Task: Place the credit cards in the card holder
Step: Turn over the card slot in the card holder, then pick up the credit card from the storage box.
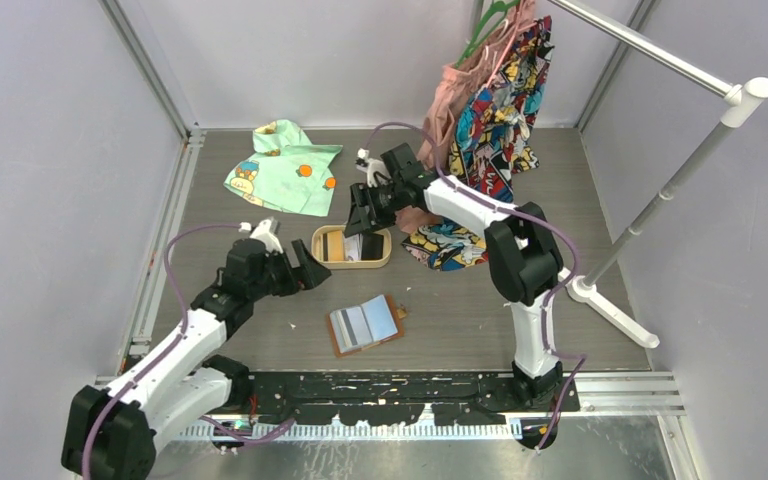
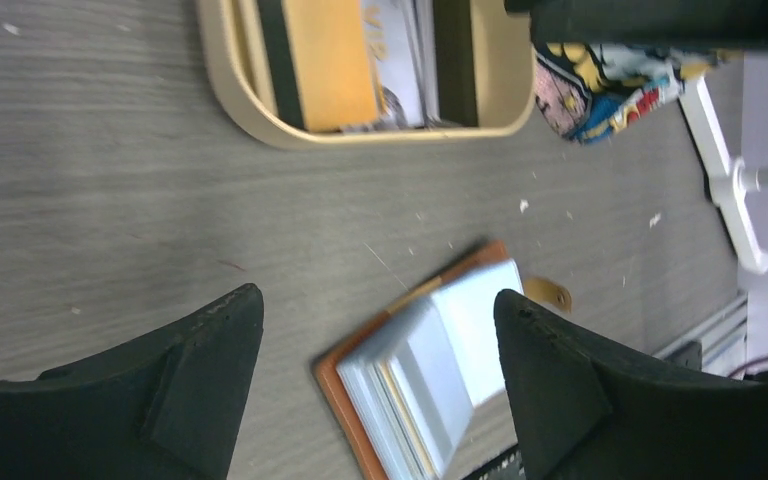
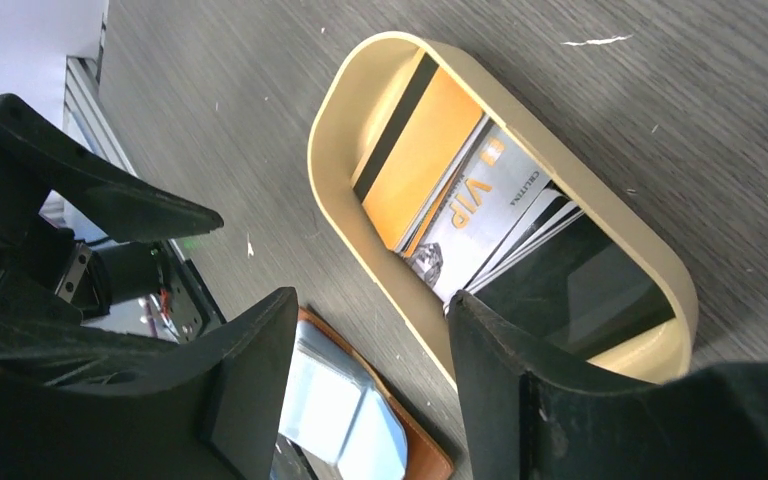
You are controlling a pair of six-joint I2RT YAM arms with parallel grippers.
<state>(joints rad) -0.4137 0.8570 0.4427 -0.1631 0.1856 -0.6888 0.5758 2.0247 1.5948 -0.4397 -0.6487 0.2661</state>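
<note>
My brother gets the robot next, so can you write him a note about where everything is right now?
Left end effector: open, empty, over the table beside the tan tray.
Right end effector: open, empty, over the tray.
Card holder: lies open near the front edge.
Done: pale blue and grey cards sit in it.
Left: the orange card, the VIP card and a few more in the tray are not yet moved.

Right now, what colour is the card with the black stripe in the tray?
Orange. The card in the tray shows best in the right wrist view.
</note>
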